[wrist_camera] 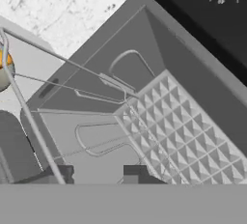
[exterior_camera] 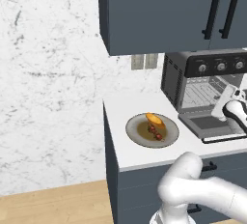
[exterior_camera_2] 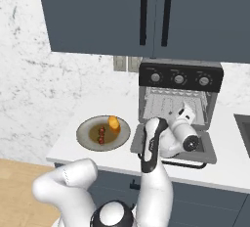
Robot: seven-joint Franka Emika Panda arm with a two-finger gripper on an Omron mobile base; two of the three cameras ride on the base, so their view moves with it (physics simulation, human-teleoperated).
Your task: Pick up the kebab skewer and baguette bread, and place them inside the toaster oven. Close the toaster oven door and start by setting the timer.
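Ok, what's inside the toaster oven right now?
A bare wire rack shows inside the toaster oven, no food. The arm hides the lower right. The kebab skewer and baguette bread sit on the plate.

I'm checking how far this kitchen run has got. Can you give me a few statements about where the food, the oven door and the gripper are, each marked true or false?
1. The toaster oven door hangs open, folded down flat in front of the toaster oven. True.
2. The baguette bread already lies on the rack inside the oven. False: it lies on the round grey plate on the counter.
3. The kebab skewer lies on the same plate as the bread. True.
4. The gripper is over the plate, closed on the skewer. False: it is at the oven's open front, holding neither food item.
5. The oven has three knobs along its top panel. True.
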